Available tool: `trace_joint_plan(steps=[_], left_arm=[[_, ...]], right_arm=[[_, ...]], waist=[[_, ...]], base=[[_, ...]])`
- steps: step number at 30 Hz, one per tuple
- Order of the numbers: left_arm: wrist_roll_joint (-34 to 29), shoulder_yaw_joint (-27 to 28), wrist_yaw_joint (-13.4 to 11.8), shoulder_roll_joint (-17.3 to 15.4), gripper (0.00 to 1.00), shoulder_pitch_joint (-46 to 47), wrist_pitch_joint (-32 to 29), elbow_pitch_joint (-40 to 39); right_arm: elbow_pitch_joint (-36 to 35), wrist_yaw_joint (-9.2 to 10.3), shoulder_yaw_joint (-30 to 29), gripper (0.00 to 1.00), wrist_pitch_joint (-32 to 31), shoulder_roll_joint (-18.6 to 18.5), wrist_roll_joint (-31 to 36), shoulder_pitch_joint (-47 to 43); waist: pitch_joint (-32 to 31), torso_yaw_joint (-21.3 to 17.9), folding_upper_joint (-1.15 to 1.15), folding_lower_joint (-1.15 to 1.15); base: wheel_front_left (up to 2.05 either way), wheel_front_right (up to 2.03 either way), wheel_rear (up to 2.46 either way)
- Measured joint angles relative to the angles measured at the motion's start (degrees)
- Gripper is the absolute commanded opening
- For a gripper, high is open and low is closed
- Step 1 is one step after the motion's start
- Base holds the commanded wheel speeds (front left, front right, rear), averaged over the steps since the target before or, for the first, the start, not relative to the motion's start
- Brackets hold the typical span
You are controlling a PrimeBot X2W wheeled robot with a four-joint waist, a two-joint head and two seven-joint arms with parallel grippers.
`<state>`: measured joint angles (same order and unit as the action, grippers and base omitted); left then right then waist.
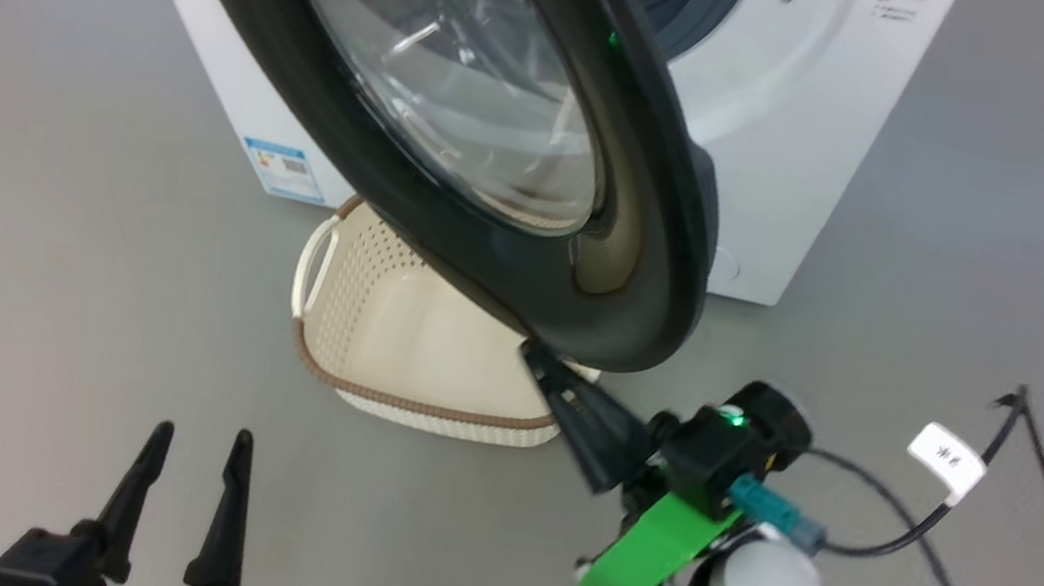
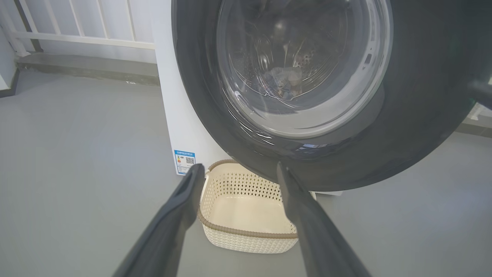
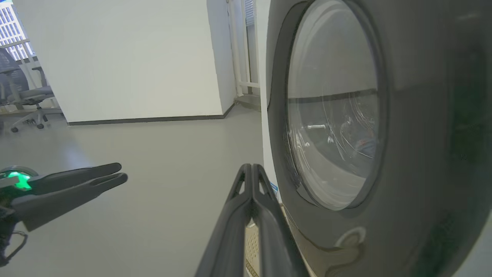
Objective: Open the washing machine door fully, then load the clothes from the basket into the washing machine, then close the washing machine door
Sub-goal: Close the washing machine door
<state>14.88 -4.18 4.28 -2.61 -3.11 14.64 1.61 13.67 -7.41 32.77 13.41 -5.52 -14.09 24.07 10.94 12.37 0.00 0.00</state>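
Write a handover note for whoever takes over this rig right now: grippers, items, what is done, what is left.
Left gripper: jaws open, empty, hovering low, short of the basket.
Right gripper: jaws shut, holding nothing, tips at the lower edge of the washing machine door; contact unclear.
Basket: empty, on the floor under the door.
Clothes: inside the washing machine, seen through the door.
Done: door opened, loading.
Left: swing the open door shut.

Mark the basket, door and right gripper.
basket (image 2: 246, 231), left wrist view, front rim.
door (image 1: 450, 72), head view, glass window.
right gripper (image 3: 250, 171), right wrist view, shut fingertips.
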Motion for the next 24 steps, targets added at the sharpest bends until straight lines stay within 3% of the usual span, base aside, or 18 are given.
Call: trace_joint_plan(steps=[10,24], left_arm=[[1.1,-1.64,0.02,0.08,1.0,3.46,0.0,0.89],[1.6,-5.05,0.13,0.23,1.0,8.1,0.0,1.43]], right_arm=[[6.01,0.0,-11.76,0.0,0.84,0.73,3.58,3.99],[6.87,-0.07,-24.15,0.0,0.9,1.67,7.82,14.1]], waist=[[5.04,2.24,0.0,0.0],[11.42,2.83,0.0,0.0]], base=[[0.0,0.0,0.0],[0.0,0.0,0.0]])
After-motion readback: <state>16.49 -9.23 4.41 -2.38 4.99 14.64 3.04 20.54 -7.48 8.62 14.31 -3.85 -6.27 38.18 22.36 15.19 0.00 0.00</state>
